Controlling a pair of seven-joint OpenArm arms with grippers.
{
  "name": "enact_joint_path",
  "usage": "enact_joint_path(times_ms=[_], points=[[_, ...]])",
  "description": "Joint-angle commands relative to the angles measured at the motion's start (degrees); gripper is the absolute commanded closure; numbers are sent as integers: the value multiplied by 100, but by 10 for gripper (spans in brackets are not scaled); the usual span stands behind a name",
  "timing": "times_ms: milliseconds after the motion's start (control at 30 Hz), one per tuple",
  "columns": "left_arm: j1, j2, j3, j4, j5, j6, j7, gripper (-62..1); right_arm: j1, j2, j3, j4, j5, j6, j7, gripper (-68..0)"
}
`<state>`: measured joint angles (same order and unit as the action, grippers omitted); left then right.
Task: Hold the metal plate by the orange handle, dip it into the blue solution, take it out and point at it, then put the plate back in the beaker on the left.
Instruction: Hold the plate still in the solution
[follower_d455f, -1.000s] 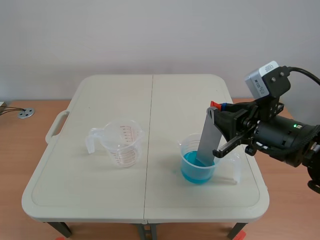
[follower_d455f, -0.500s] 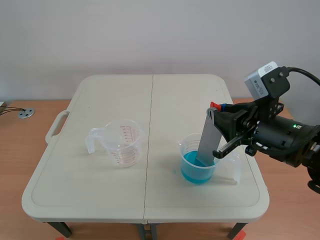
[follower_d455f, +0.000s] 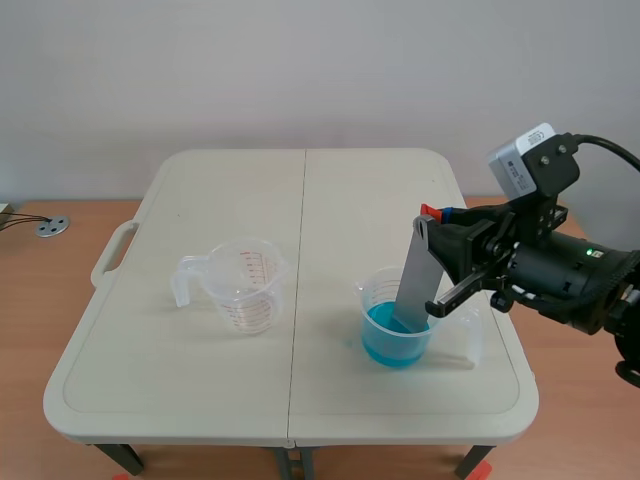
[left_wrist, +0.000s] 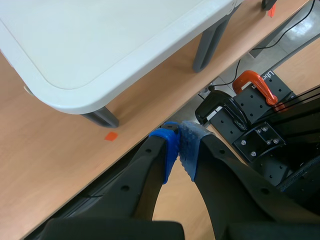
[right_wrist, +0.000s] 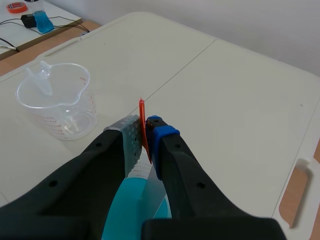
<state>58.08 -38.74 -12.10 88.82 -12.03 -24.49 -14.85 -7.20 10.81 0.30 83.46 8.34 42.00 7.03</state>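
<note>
**Scene view.** The right gripper (follower_d455f: 440, 214) has its fingers clamped on the orange handle (follower_d455f: 429, 210) at the top of the metal plate (follower_d455f: 412, 275). The plate stands nearly upright with a slight lean. Its lower end sits in the blue solution (follower_d455f: 385, 342) inside the clear beaker (follower_d455f: 372, 300), at about 4 o'clock on the counter (follower_d455f: 300, 190). The empty beaker (follower_d455f: 245, 285) stands at about 8 o'clock, well apart.
- Judged done: the grasp.
- Judged in hand: the dip.
- Left to do: lift out, point, return to the empty beaker.

The plate reads as a thin, flat, dull grey strip. Its wetted end is hidden by the liquid, so any surface change cannot be told.

**Left wrist view.** The left gripper (left_wrist: 180, 145) has its fingers together, blue pads touching, nothing between them. It hangs off the counter over the floor, and a counter corner (left_wrist: 75, 45) lies ahead at about 11 o'clock. No task thing shows here, so the pointing step is judged not begun.

**Right wrist view.** The handle (right_wrist: 143, 125) shows edge-on as a thin orange sliver pinched between the two pads of the right gripper (right_wrist: 145, 134). The solution (right_wrist: 127, 205) lies directly under the fingers. The empty beaker (right_wrist: 57, 100) is ahead at about 10 o'clock.
</note>
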Motion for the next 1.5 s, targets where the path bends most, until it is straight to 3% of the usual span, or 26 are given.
enact_joint_path(times_ms=[0,1233,1467], points=[[-17,-2,-20,28,-42,-35,-79,-23,66,11,0,-33,-48,72,-57,-13],[-17,-2,-20,28,-42,-35,-76,-23,66,13,0,-24,-44,72,111,-13],[-17,-2,-20,28,-42,-35,-79,-23,-111,13,0,413,-42,72,151,-13]])
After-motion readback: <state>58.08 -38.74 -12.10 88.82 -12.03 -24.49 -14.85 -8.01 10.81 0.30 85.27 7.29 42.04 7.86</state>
